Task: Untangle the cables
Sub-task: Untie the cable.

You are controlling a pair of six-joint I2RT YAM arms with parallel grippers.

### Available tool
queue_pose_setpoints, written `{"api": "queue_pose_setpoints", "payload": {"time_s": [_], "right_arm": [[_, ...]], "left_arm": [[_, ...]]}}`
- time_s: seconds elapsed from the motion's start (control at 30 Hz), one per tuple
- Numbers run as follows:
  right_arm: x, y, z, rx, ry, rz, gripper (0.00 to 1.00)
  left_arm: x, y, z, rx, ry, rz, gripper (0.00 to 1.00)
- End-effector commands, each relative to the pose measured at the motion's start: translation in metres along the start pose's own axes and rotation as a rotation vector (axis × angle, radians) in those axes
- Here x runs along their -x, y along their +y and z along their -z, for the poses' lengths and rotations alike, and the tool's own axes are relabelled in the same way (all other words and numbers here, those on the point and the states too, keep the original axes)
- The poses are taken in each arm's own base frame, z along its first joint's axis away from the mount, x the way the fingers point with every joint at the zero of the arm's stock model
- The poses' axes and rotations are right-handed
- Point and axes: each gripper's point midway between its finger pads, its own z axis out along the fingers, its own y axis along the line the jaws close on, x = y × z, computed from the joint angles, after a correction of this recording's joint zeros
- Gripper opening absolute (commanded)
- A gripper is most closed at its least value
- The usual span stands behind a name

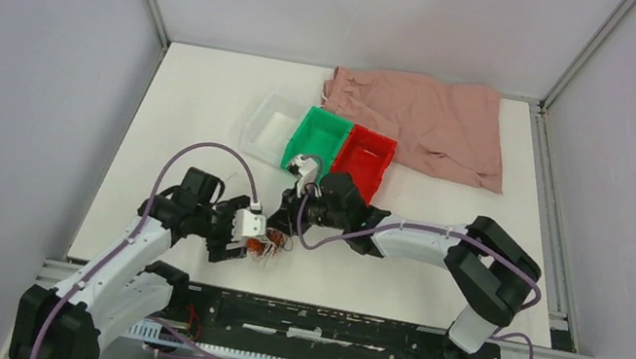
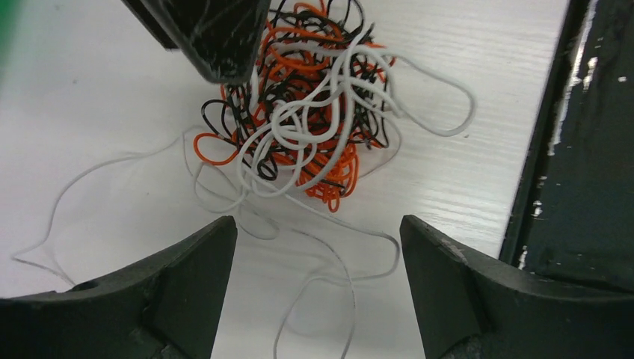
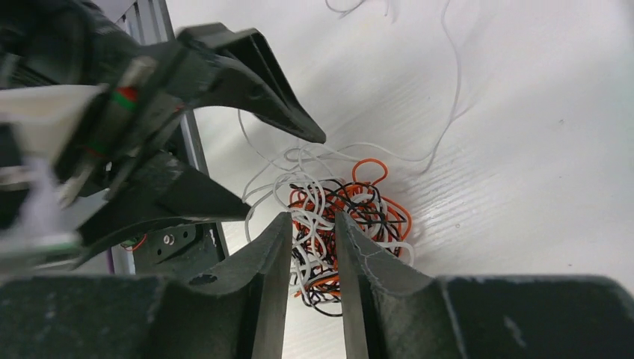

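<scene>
So the cables (image 2: 306, 120) sit just ahead of the wide-apart left end effector (image 2: 315, 232), while the right end effector (image 3: 312, 221), nearly together, is poking into them, grip unclear.

The cables (image 2: 299, 112) lie on the table (image 2: 90, 82) just ahead of the fingertips of the left gripper (image 2: 315, 232) — stray strands run back between them — and the right gripper (image 3: 312, 223) sits over the tangle's far edge.
</scene>
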Motion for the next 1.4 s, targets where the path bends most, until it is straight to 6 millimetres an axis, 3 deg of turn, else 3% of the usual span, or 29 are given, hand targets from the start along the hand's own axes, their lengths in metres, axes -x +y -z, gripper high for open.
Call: {"api": "queue_pose_setpoints", "payload": {"time_s": [0.0,0.2,0.37,0.57,0.77,0.9,1.0,1.13,1.23,1.37], "right_arm": [[0.048,0.009,0.016,-0.015,-0.174,0.022,0.35],[0.059,0.002,0.023,-0.033,-0.228,0.016,0.45],[0.064,-0.001,0.022,-0.03,-0.245,0.016,0.49],[0.065,0.001,0.023,-0.019,-0.254,0.012,0.5],[0.064,0.001,0.03,-0.022,-0.263,0.021,0.52],[0.066,0.005,0.035,-0.005,-0.28,0.046,0.66],[0.072,0.012,0.039,0.02,-0.301,0.07,0.73],[0.083,0.027,0.039,0.086,-0.312,0.104,0.73],[0.092,0.04,0.04,0.146,-0.323,0.12,0.72],[0.108,0.056,0.045,0.204,-0.366,0.126,0.74]], "left_arm": [[-0.005,0.037,-0.003,0.154,0.053,0.007,0.85],[-0.024,0.044,0.004,0.224,0.148,-0.038,0.72],[-0.024,0.042,0.01,0.259,0.141,-0.057,0.59],[0.0,0.04,0.002,0.226,0.015,-0.056,0.51],[0.003,0.046,-0.005,0.202,0.006,-0.046,0.29],[0.007,0.06,0.001,0.255,0.016,-0.063,0.06],[0.033,0.08,0.022,0.349,-0.032,-0.101,0.03],[0.089,0.092,0.061,0.422,-0.173,-0.147,0.03],[0.127,0.085,0.085,0.403,-0.287,-0.143,0.03],[0.159,0.064,0.104,0.336,-0.393,-0.183,0.03]]}}
